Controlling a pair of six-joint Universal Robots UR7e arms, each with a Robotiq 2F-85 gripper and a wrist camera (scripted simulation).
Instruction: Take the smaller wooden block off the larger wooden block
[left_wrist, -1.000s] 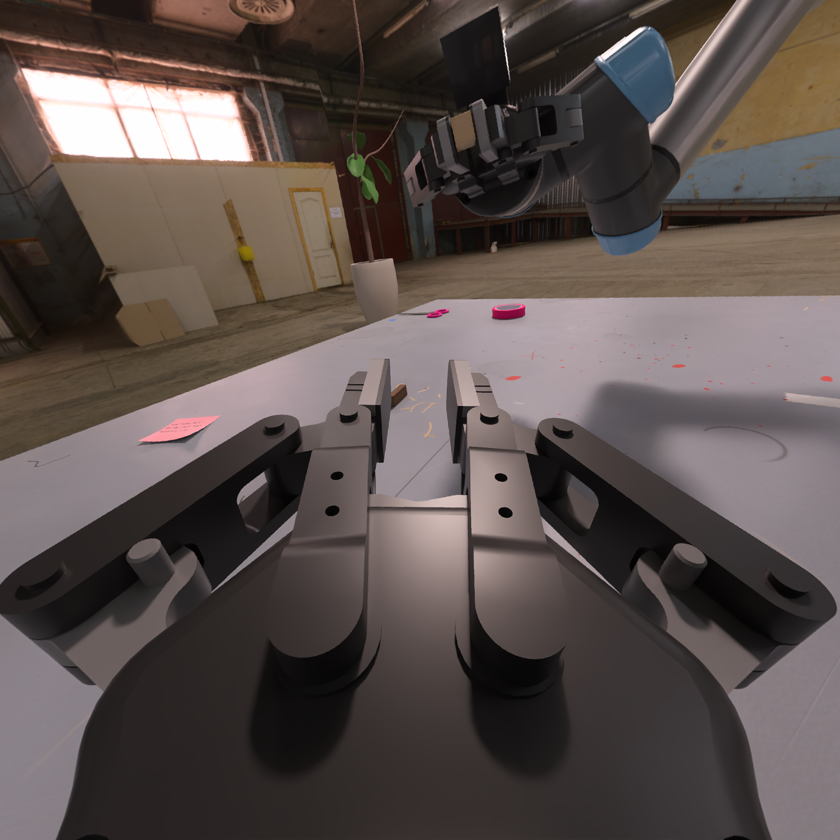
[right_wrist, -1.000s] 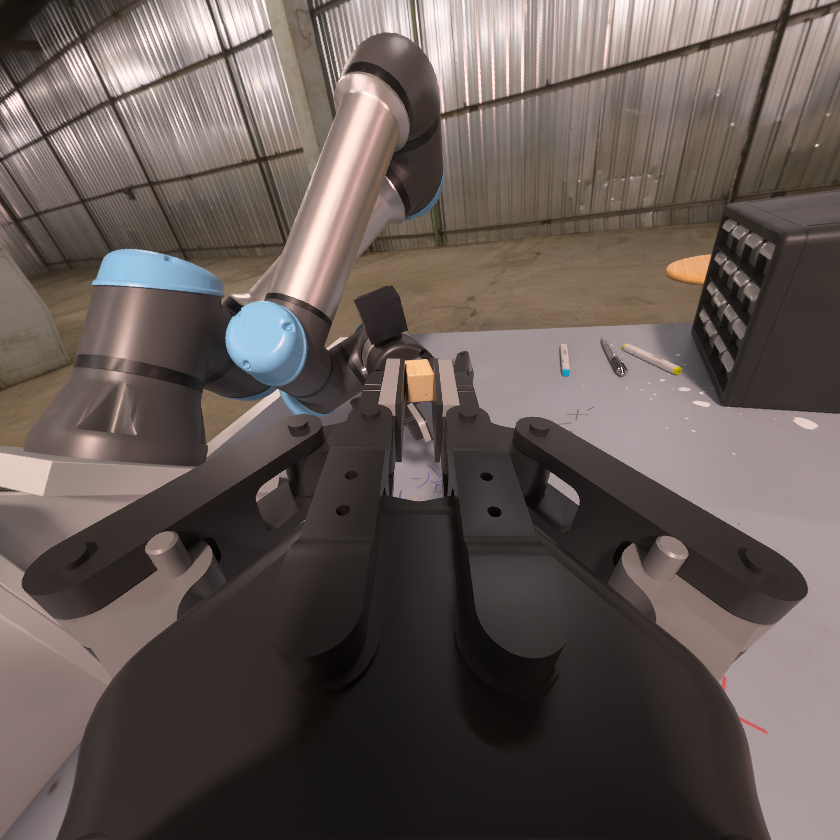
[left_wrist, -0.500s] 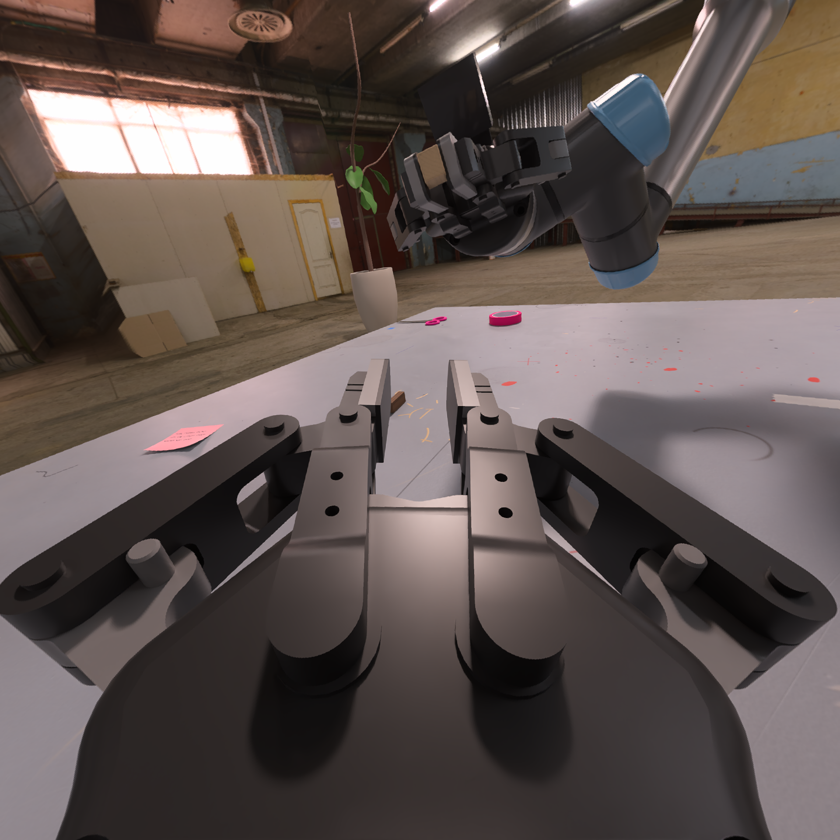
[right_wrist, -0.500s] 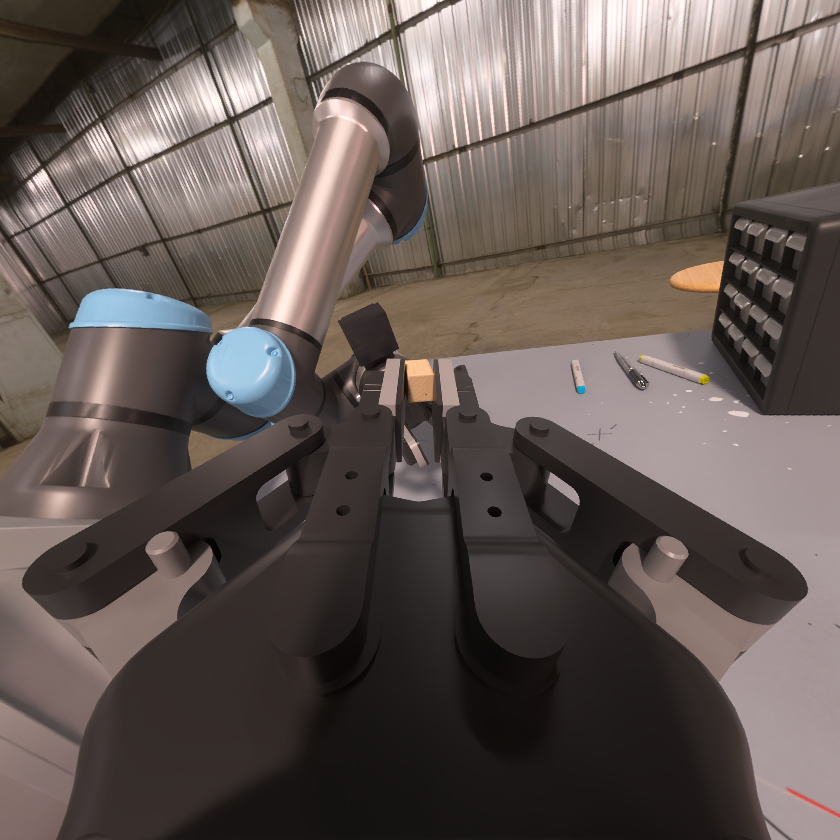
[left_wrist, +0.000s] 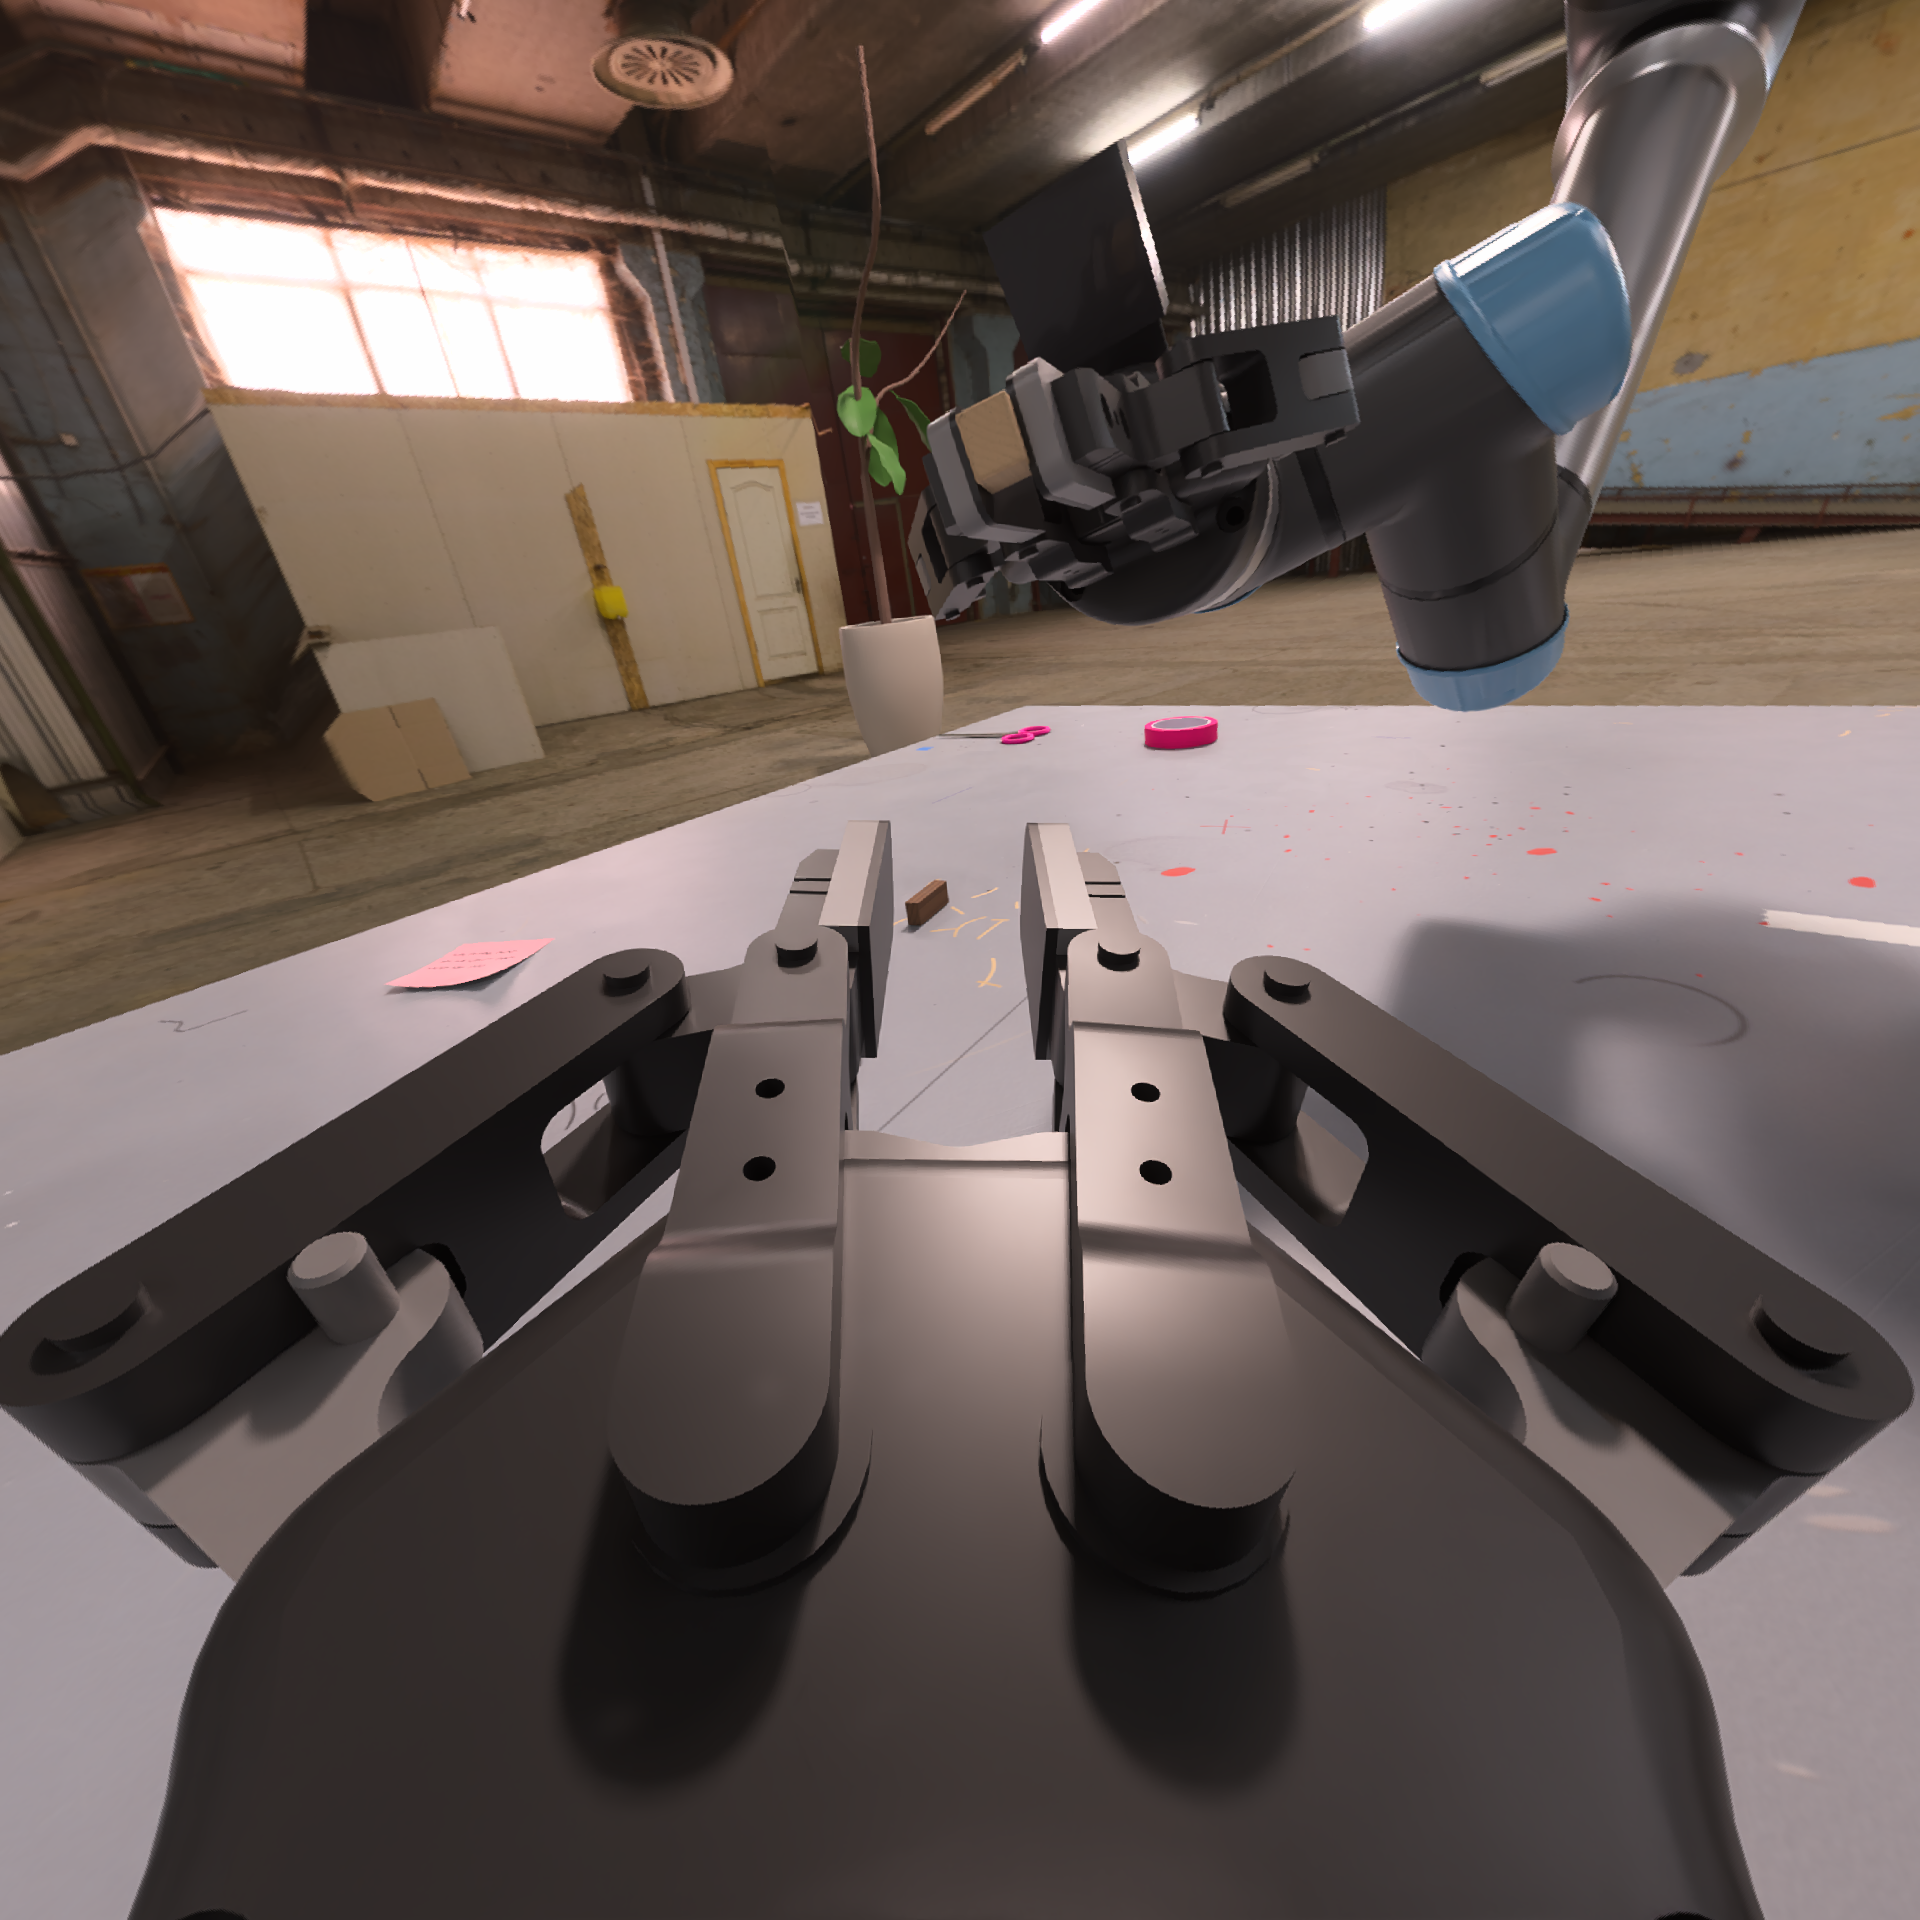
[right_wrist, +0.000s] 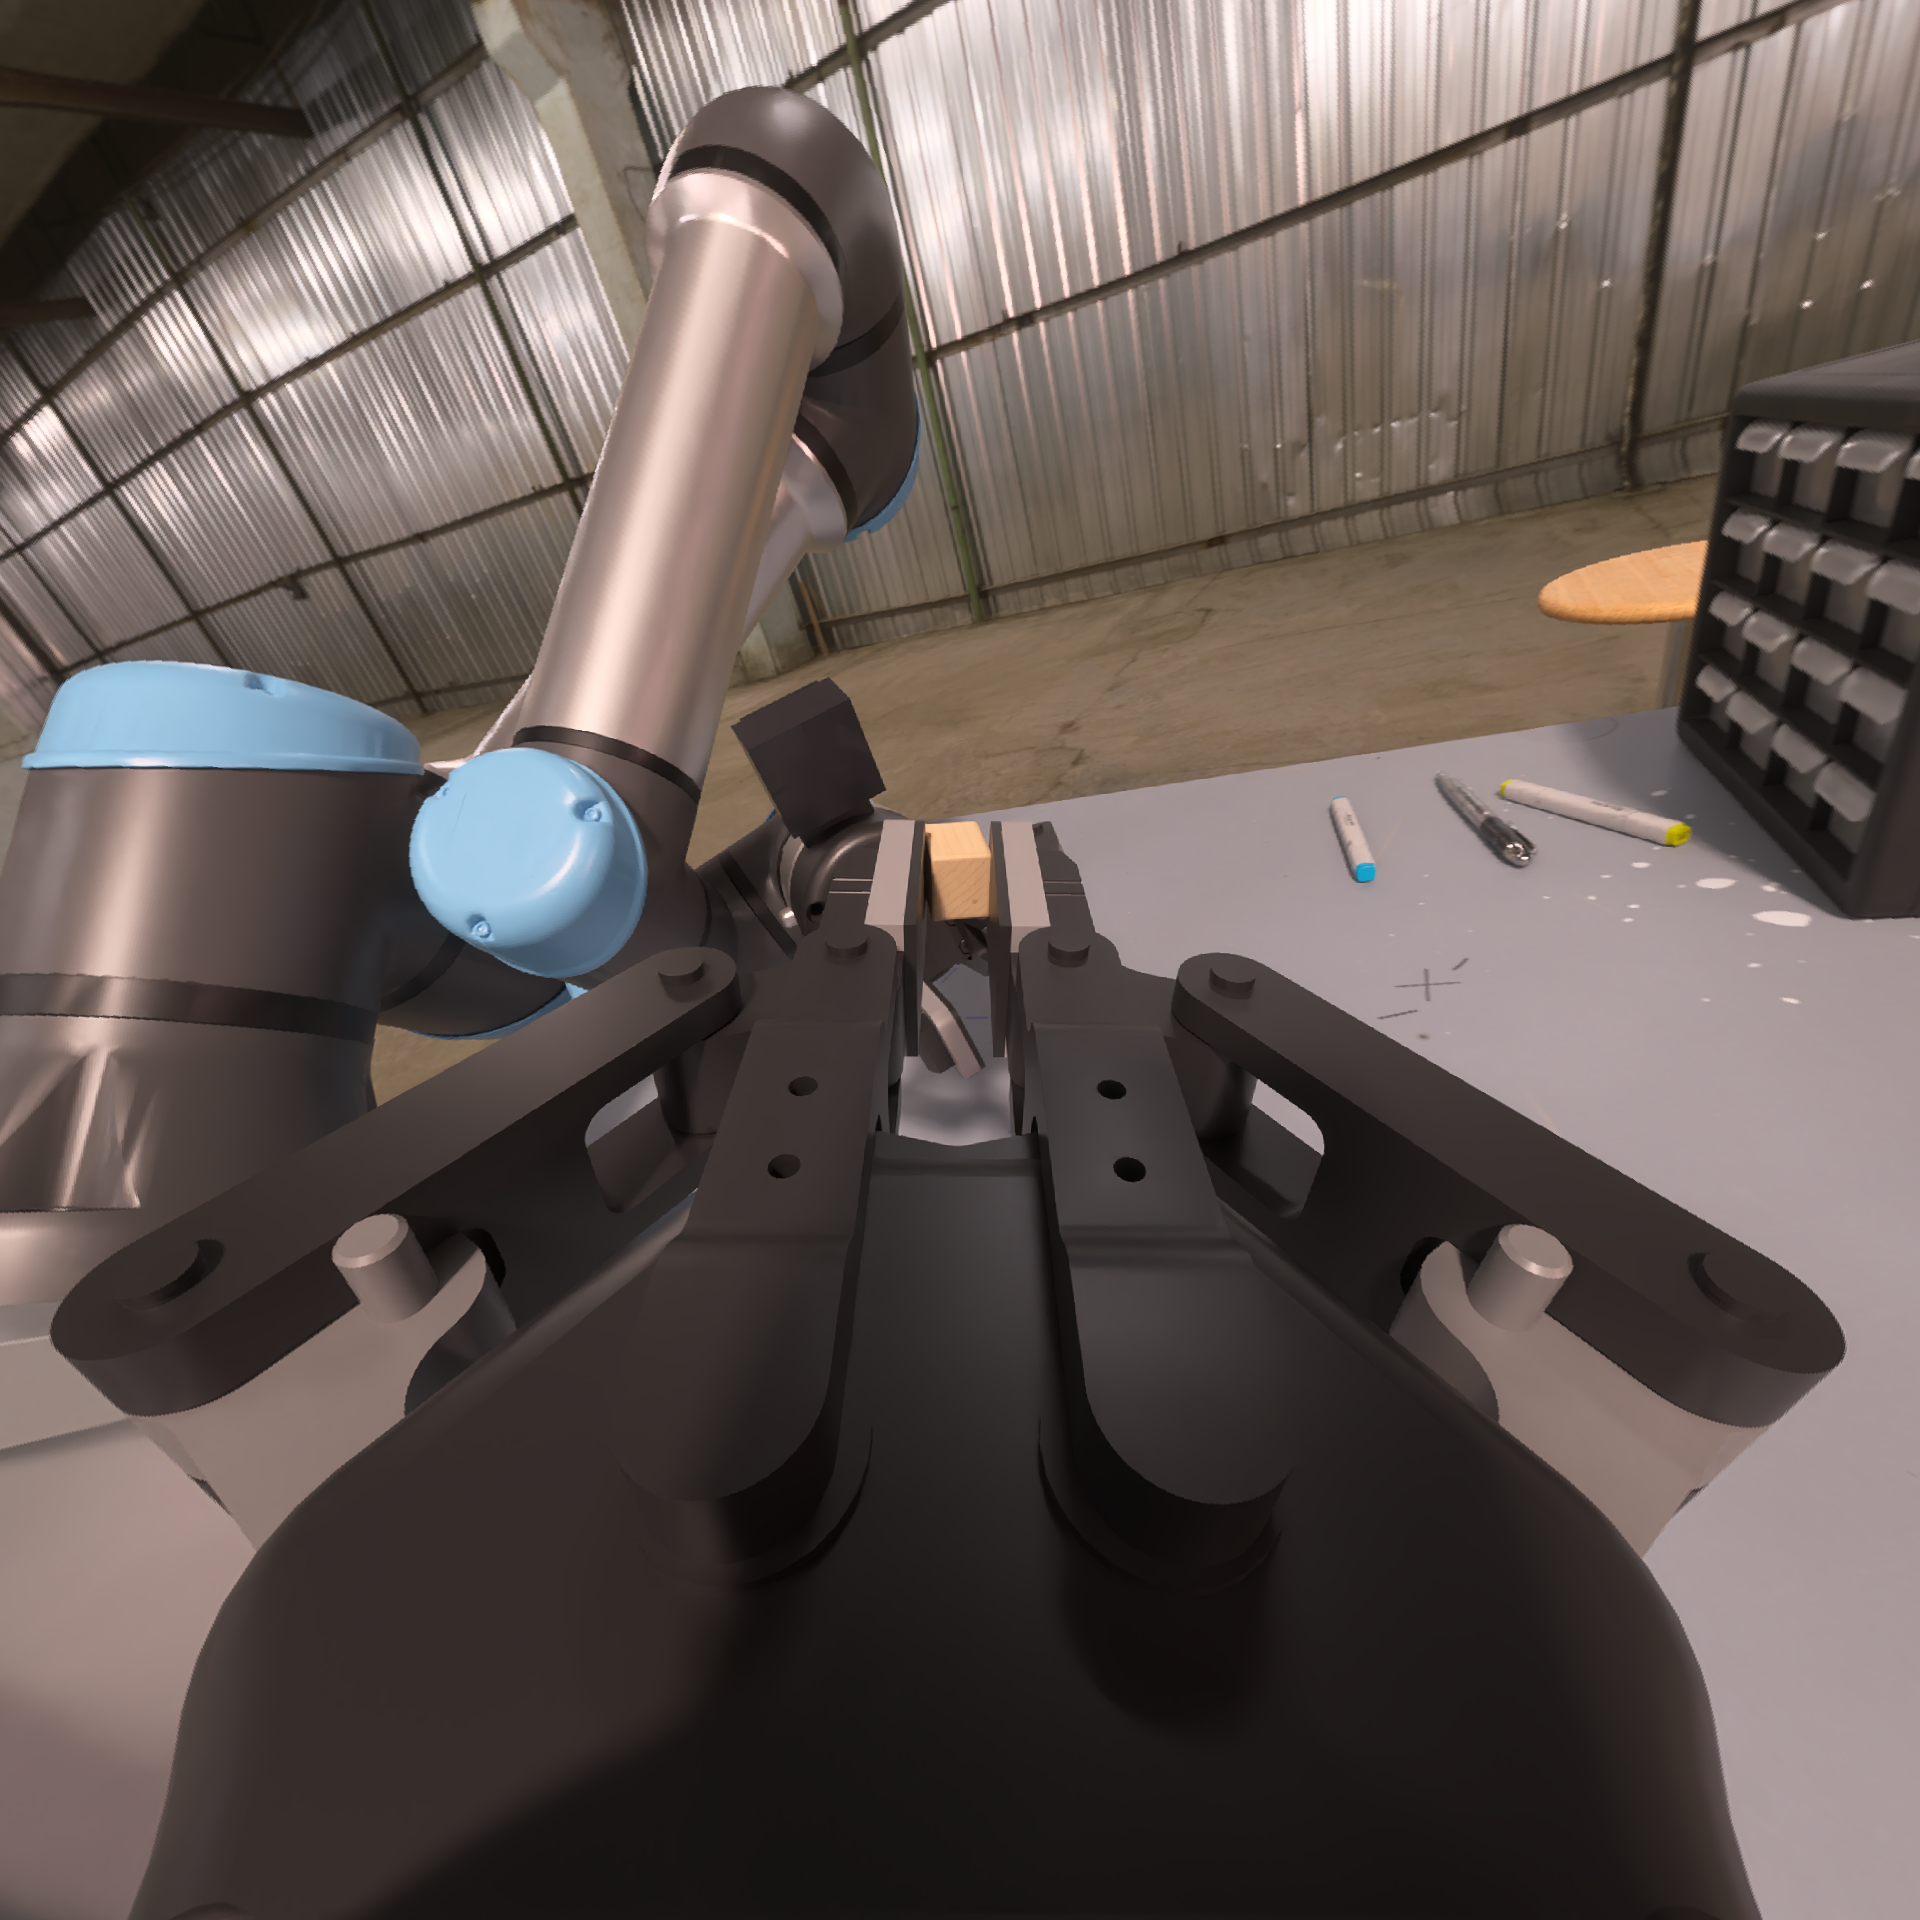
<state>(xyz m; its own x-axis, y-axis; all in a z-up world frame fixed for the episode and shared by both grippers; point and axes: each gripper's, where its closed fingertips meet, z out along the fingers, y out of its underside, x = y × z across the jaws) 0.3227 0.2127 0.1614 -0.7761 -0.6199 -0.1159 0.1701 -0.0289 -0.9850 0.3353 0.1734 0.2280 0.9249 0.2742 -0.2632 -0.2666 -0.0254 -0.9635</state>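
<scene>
High above grey table (left_wrist: 1455, 831), right gripper (right_wrist: 957, 871) pinching small pale wooden cube (right_wrist: 956, 871); left gripper (left_wrist: 956, 878) fingers spread, empty, low over tabletop.

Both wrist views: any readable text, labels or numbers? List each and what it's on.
Pink note on the table: written lines, too small to read.
Paper on the door: blurred, unreadable.
White markers: barrel printing too small to read.
Nothing legible in either view.

Bright window (left_wrist: 395, 312) w/ white door (left_wrist: 769, 571) (corrugated metal walls (right_wrist: 1351, 260) opposite), dirt floor (left_wrist: 1714, 613).
</scene>
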